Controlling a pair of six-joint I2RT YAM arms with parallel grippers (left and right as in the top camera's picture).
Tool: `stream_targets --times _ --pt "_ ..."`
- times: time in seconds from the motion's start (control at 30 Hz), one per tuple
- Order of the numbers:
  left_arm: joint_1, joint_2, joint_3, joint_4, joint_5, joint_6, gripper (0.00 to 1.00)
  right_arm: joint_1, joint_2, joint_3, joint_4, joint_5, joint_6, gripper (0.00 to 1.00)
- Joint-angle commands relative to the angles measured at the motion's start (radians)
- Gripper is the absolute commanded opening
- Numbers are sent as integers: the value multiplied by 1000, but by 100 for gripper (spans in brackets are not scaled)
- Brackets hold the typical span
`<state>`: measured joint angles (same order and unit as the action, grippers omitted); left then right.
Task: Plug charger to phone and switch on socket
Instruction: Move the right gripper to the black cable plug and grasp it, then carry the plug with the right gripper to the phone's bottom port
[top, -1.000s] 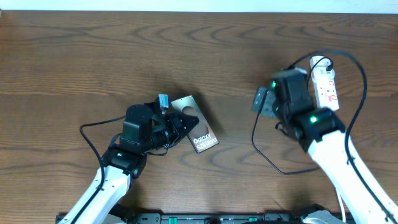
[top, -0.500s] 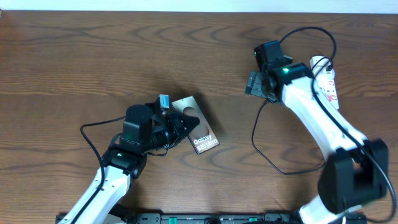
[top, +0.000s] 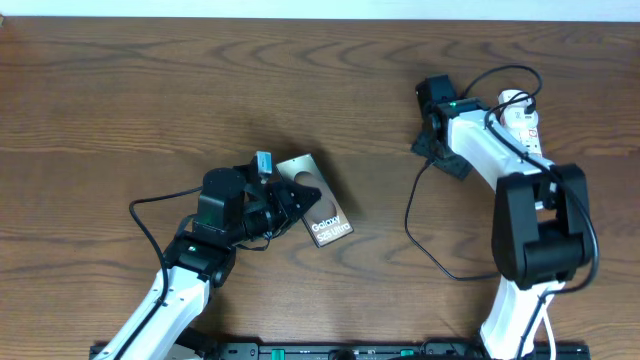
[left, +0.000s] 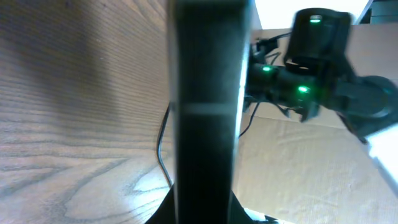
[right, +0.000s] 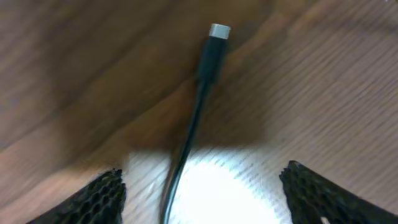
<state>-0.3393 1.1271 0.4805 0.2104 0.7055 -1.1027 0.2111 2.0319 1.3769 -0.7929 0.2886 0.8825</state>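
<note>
Charger (right: 200, 106) between spread right claw (right: 202, 174)

Brown wood-grain table (top: 150, 100)

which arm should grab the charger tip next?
Right. The right end effector is open above the silver-tipped connector of the thin black charger cable, with a finger on each side. The left end effector appears clamped on the shiny grey-brown Galaxy phone, so it is busy.
</note>
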Motion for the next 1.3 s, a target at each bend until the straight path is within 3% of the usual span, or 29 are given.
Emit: stream_targets --times 0.0,0.33,0.4,0.6,0.67,0.7,0.83,0.97,1.27 --pt "3 -9 14 41 27 -31 7 -27 62 16 -4 19 116 74" --pt "3 -6 14 121 -6 -63 7 -30 97 16 39 20 131 66" --pt "3 -3 14 121 -11 -63 8 -28 97 16 50 20 131 61" --pt "27 12 14 125 -22 -71 8 -28 97 16 49 15 131 30" --pt "42 18 14 125 -21 -85 7 -28 97 16 41 15 130 16" --pt "50 24 14 126 -20 -89 7 -27 97 16 37 8 122 2" --pt "66 44 14 129 -10 -89 8 -26 93 16 63 -56 17 1" --pt "71 85 14 163 15 -87 8 -25 61 16 124 -163 -175 1" --pt "80 255 15 475 153 -95 8 19 -139 16 86 -241 -473 1"
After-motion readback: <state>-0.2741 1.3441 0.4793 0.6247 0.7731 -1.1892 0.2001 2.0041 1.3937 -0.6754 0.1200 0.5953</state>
